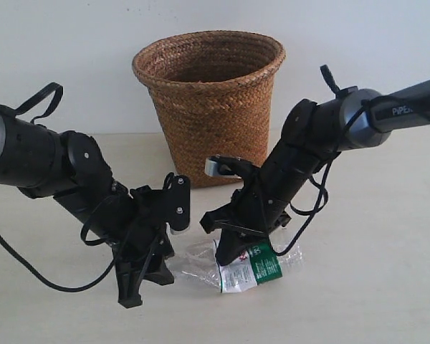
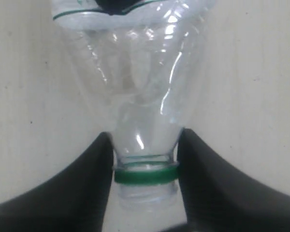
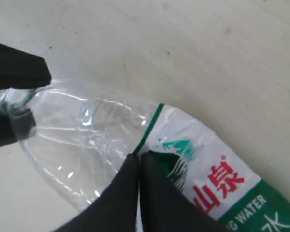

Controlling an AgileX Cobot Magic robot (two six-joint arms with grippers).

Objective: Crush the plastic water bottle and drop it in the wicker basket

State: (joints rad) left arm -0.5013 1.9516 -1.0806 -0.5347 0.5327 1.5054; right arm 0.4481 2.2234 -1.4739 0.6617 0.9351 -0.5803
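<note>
The plastic water bottle (image 1: 252, 268) lies on its side on the pale table (image 1: 365, 287), in front of the wicker basket (image 1: 209, 100). Its clear body (image 2: 140, 87) looks dented and crumpled. No cap shows, only a green ring (image 2: 146, 175) below the bare threads. My left gripper (image 2: 145, 145) is shut on the bottle's neck, one finger on each side. My right gripper (image 3: 140, 158) is shut, its tips together and pressed onto the bottle at the edge of the green-and-white label (image 3: 217, 179). In the right wrist view the left gripper's fingers (image 3: 17, 72) hold the neck.
The basket stands upright at the back of the table against a white wall. Both arms lean low over the table's front, left arm (image 1: 72, 175) and right arm (image 1: 322, 136), with loose black cables hanging beside them.
</note>
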